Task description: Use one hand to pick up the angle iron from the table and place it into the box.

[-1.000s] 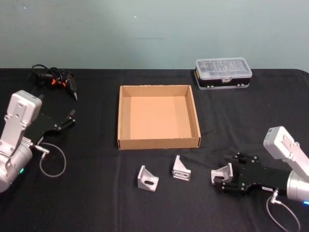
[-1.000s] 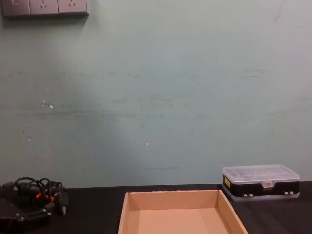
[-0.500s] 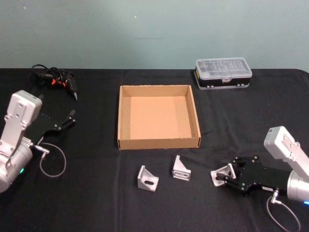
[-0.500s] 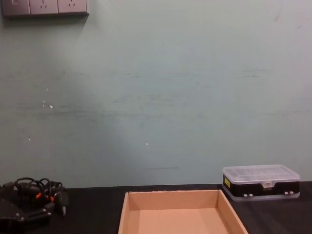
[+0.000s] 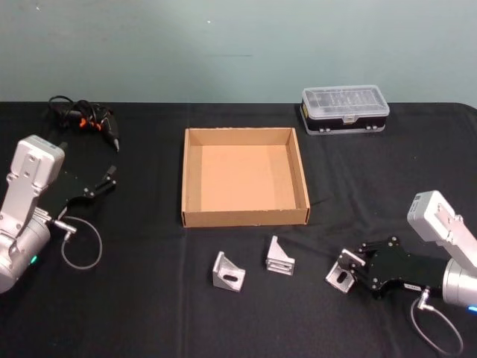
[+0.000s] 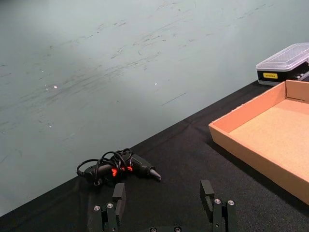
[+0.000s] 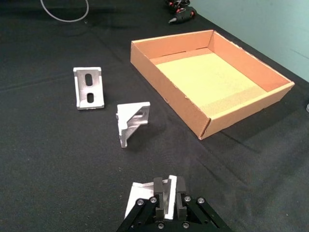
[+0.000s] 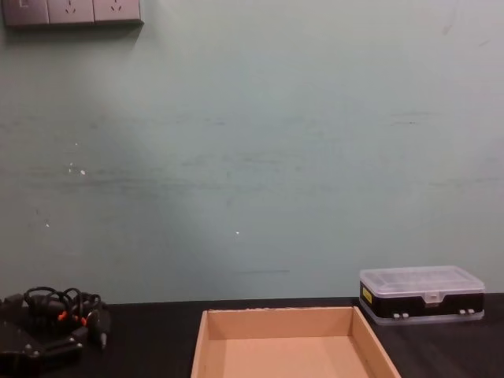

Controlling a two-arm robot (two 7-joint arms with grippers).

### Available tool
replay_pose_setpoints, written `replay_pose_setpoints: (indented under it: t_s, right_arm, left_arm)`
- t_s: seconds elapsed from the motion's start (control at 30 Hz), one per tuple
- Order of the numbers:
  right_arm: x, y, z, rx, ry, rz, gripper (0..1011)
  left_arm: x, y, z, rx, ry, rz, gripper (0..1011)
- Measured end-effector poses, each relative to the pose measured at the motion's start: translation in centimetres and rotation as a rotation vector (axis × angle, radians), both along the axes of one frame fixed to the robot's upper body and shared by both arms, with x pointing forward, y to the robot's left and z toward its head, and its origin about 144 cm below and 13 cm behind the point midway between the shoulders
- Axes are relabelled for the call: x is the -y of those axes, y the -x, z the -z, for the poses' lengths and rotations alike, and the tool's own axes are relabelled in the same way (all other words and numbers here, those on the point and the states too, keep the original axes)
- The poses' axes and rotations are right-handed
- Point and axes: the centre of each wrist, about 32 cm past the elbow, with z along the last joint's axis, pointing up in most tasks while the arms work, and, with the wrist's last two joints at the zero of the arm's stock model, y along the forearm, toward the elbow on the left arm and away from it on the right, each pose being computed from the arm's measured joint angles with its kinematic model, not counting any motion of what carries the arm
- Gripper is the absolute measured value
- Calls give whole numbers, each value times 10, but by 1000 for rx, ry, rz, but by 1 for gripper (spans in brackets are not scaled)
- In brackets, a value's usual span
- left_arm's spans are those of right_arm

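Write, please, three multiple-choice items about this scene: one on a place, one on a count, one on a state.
1. Where is the left pincer?
A. inside the cardboard box
B. left of that box, near the corded tool
C. at the far right

2. How many angle irons are in view?
A. two
B. five
C. three

3. What state is the right pincer in?
A. shut on an angle iron
B. open above the box
C. shut on the corded tool

Key: 1 B, it is open at the left side; 2 C, two lie free and one is held; 3 A, its fingers clamp that angle iron.
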Motion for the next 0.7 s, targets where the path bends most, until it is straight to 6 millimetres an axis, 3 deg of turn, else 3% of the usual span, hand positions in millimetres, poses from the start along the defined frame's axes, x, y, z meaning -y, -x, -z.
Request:
replay_pose_setpoints:
  t_s: [0.27, 0.7]
  right_arm:
    - [-3, 1, -5, 18, -5, -4, 146]
    - [-22, -15, -36, 108, -55, 19, 145]
  left_arm:
    - [0, 0, 0, 0, 0, 0, 1011]
    - [0, 0, 0, 0, 0, 0, 1012]
